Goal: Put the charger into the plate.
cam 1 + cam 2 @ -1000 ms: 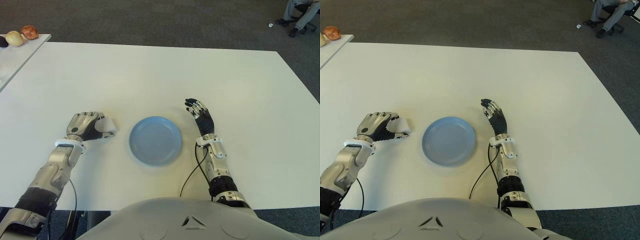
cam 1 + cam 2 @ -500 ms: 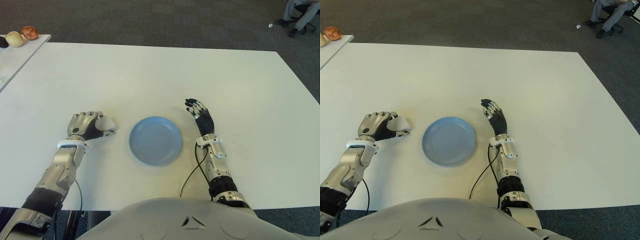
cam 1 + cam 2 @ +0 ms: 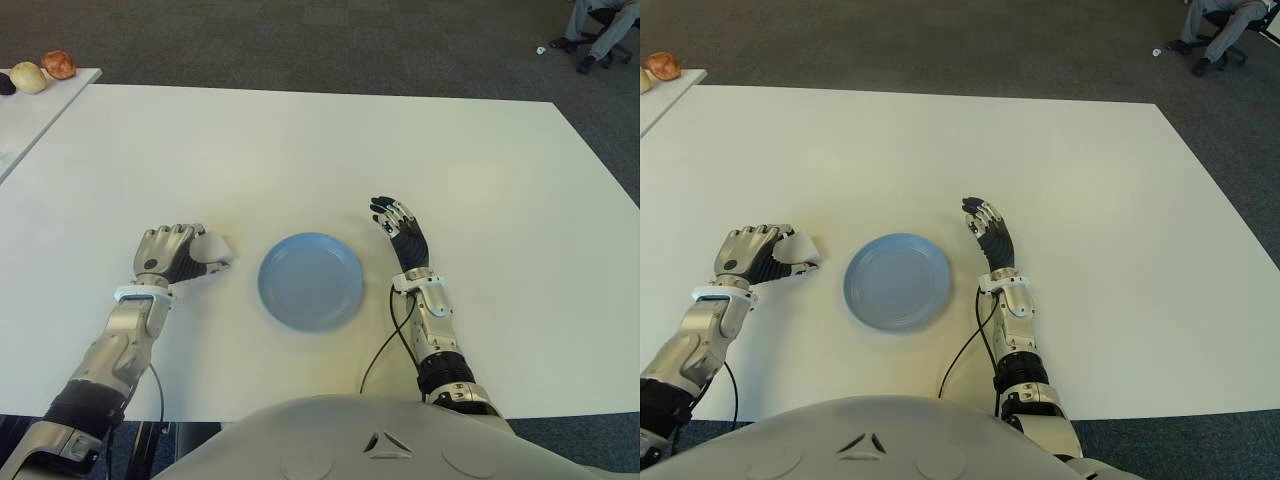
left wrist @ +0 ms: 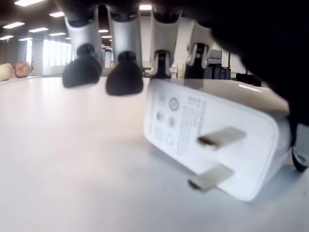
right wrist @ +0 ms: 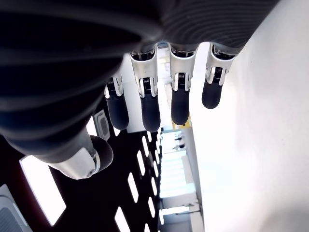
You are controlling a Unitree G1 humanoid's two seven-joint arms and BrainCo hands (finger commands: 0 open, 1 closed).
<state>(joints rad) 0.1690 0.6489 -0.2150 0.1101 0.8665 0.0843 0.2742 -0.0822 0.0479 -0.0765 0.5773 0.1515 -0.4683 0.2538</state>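
A white charger (image 3: 214, 247) lies on the white table (image 3: 300, 150), just left of the round blue plate (image 3: 310, 280). My left hand (image 3: 190, 254) covers its left part with the fingers curled over it. In the left wrist view the charger (image 4: 217, 145) sits under the palm with its two metal prongs facing the camera, the dark fingertips (image 4: 124, 77) hang just past its edge, and the thumb is at its side. My right hand (image 3: 400, 228) shows to the right of the plate, fingers stretched out and holding nothing. The plate has nothing in it.
A second white table (image 3: 30, 110) at the far left carries a few round food-like items (image 3: 45, 70). A seated person's legs (image 3: 600, 25) show at the far right on the dark carpet. A black cable (image 3: 385, 345) runs beside my right forearm.
My left forearm has swung slightly inward while the hand stays curled over the charger in the same spot. The right hand and the plate have not moved.
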